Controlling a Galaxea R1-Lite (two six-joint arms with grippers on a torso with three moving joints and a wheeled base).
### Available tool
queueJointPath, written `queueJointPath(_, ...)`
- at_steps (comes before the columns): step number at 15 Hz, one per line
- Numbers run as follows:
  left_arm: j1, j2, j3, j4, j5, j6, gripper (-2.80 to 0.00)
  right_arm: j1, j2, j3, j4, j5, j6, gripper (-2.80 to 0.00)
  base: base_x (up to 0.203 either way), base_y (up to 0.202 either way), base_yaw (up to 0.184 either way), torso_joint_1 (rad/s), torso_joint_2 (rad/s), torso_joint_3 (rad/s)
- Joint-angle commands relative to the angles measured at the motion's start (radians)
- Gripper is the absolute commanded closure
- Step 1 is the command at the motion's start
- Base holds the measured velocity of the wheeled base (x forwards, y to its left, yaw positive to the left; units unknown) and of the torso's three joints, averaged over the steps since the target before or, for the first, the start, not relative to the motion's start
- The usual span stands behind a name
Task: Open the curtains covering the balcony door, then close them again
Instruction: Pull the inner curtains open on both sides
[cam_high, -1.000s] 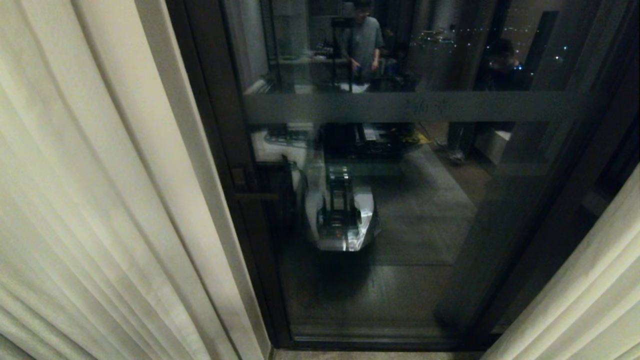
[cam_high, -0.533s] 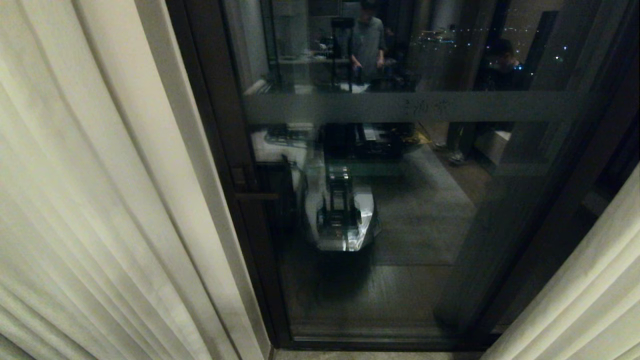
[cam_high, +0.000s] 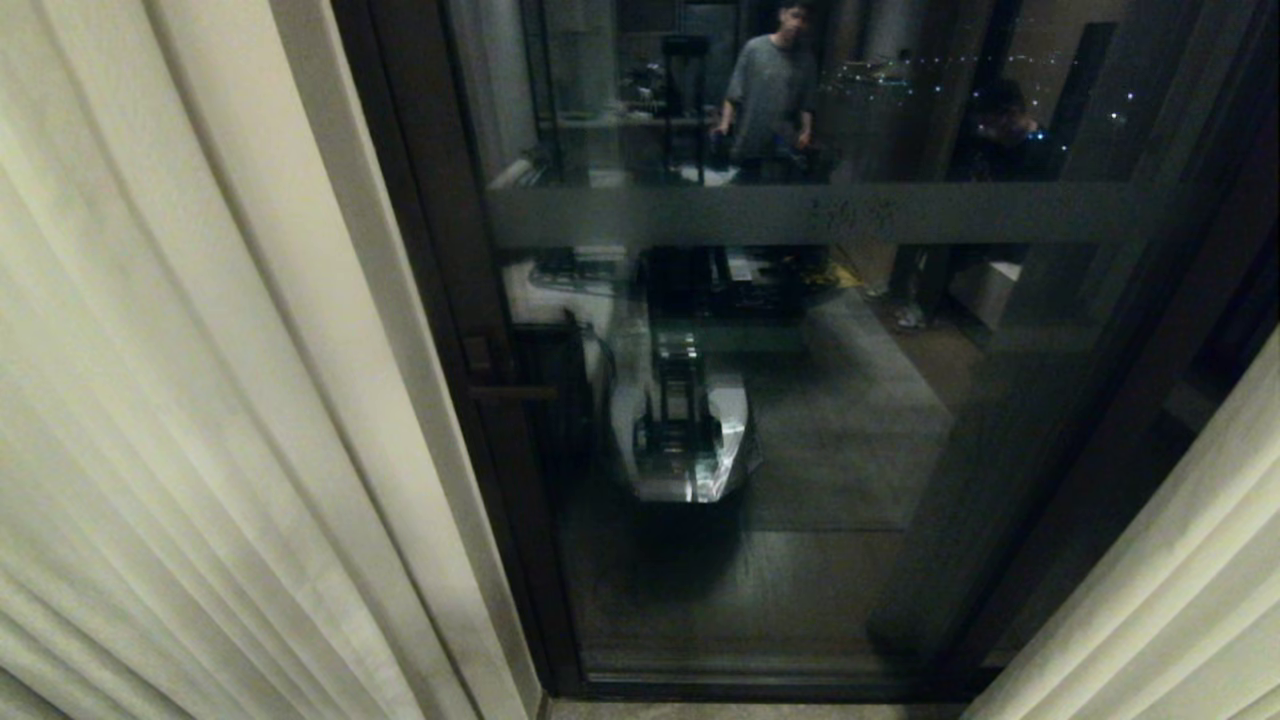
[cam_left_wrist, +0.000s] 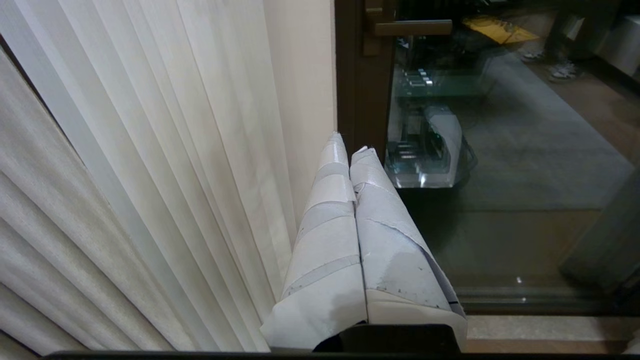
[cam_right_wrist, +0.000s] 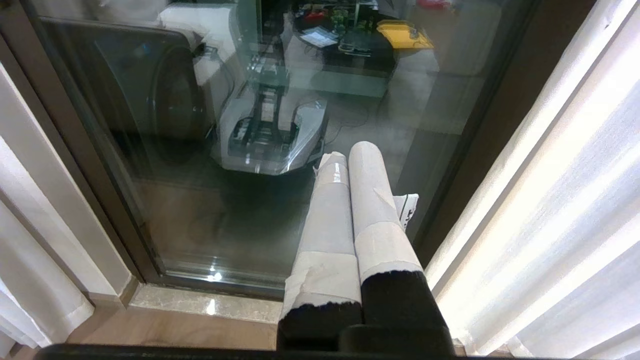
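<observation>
The dark-framed balcony door (cam_high: 800, 400) stood uncovered, its glass reflecting a room, the robot and a person (cam_high: 770, 85). The curtains (cam_high: 200, 400) were drawn apart to both sides. The left gripper (cam_left_wrist: 350, 150) and right gripper (cam_right_wrist: 350, 152) were pressed closed, empty, near the glass.

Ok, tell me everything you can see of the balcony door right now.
The balcony door is a tall glass pane in a dark brown-black frame, shut as far as I can tell. A frosted horizontal band crosses the glass, and a small dark lever handle sits on its left side. The glass reflects the robot and the room behind. It stands uncovered between the curtains: the left panel and the right panel. Nothing grips it; whether the fabric touches the frame I cannot tell.
</observation>
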Motion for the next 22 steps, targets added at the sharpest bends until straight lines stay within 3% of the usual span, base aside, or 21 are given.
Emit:
queueJointPath(1,0.000,-0.002,0.000,0.000,0.001,-0.001,0.00,0.000,0.002,0.000,0.000,0.000,-0.001,0.00,0.000,0.000,0.000,0.000,0.00,0.000)
queueJointPath(10,0.000,-0.002,0.000,0.000,0.001,-0.009,0.00,0.000,0.000,0.000,0.000,0.000,-0.001,0.00,0.001,-0.020,0.002,0.000,0.00,0.001)
queueJointPath(22,0.000,-0.002,0.000,0.001,-0.002,-0.004,0.00,0.000,0.002,0.000,0.000,0.000,-0.001,0.00,0.000,-0.188,0.001,0.003,0.00,0.003)
